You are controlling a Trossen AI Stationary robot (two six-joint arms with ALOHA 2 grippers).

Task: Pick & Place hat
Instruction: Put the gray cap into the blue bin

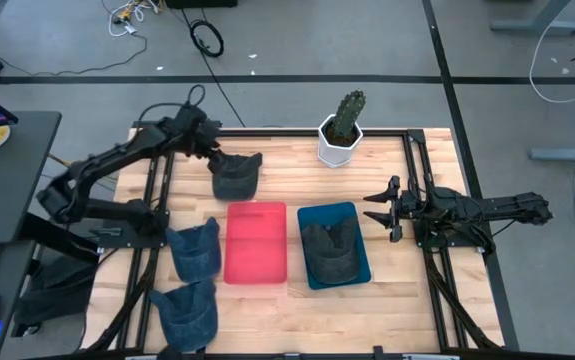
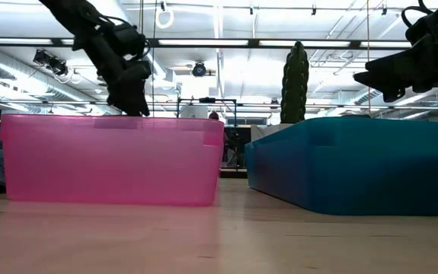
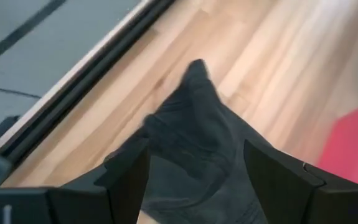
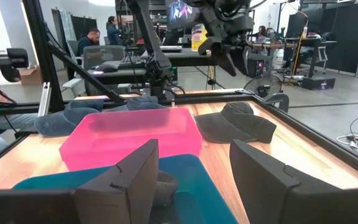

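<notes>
At the near edge of the tabletop [image 1: 387,310], on the left side, lies a blue denim hat [image 1: 187,312]. Just beyond it lies a second denim hat [image 1: 195,250], beside the pink bin [image 1: 257,243]. The pink bin sits at the middle of the tabletop, and the blue bin [image 1: 360,262] stands just to its right, turned slightly off square. A dark grey hat [image 1: 331,250] rests inside the blue bin.

Level with the bins on the right, the right gripper [image 1: 379,209] hangs above the wood beside the blue bin, facing the middle, its fingers [image 4: 119,177] spread apart with nothing between them.

Past the far end of the pink bin lies another dark grey hat [image 1: 237,175], flat on the wood and not in any bin. Its long axis runs roughly from the tabletop's far edge toward the pink bin, with the wider end away from the bin; which end is the brim I cannot tell. The left gripper [image 1: 210,152] is above the hat's far left edge. In the left wrist view its fingers [image 3: 126,180] stand wide apart on either side of the hat [image 3: 197,143] without pinching it, and the cloth rises to a peak between them.

At the far edge, right of centre, stands a cactus [image 1: 346,115] in a white pot [image 1: 338,147].
</notes>
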